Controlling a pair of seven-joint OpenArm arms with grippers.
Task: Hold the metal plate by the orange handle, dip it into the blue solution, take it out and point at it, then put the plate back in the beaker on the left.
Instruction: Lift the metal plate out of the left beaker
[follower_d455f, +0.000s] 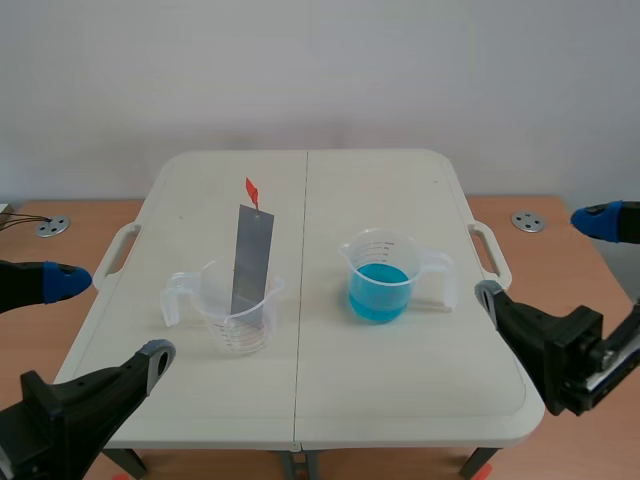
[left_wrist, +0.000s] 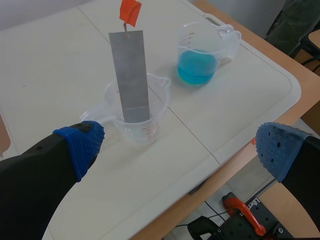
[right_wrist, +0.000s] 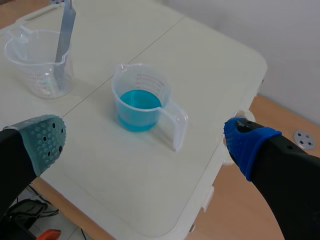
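Right now the metal plate (follower_d455f: 252, 258) stands slightly tilted in the clear beaker (follower_d455f: 235, 322), its orange handle (follower_d455f: 252, 190) at the top end. The beaker of blue solution (follower_d455f: 378, 280) sits apart from the clear beaker, on the right arm's side. Both grippers are spread wide and grasp nothing: the left gripper (follower_d455f: 112, 320) is near the clear beaker, and the right gripper (follower_d455f: 540, 258) is well apart from it, beyond the blue one.
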